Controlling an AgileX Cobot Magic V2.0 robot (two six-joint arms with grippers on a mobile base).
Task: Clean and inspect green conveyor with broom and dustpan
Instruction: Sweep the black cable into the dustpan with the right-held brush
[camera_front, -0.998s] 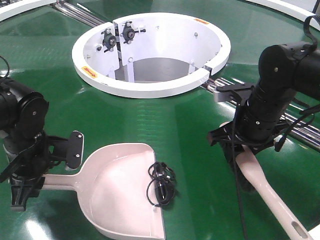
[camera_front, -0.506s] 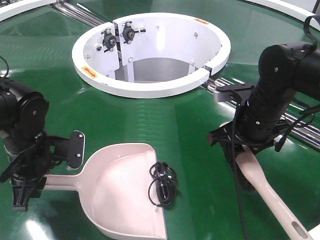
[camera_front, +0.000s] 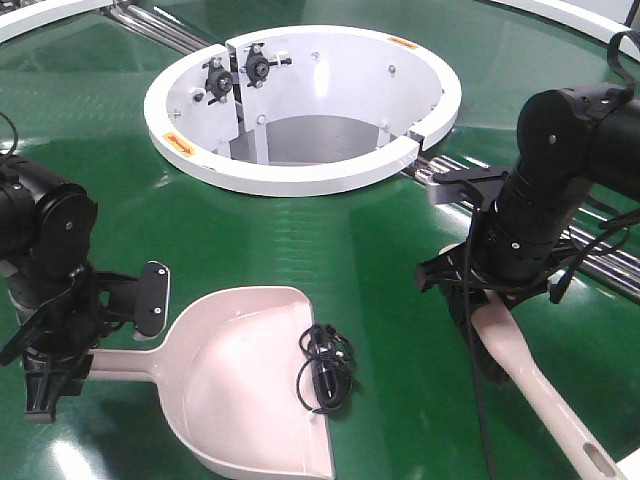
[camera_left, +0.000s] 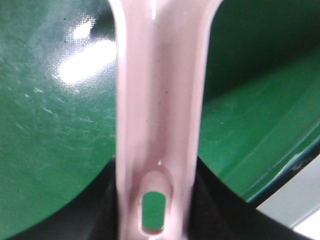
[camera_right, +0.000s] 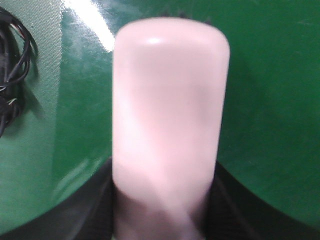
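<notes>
Pinching the dustpan by its handle, near the slotted hole, between the fingers of the left gripper; resting the pan on the green conveyor, ahead of those fingers; with a black cable tangle just outside, by the front edge; clamping the broom just behind its head in the right gripper; holding dark bristles against the belt below the fingers; trailing the handle out behind them.
</notes>
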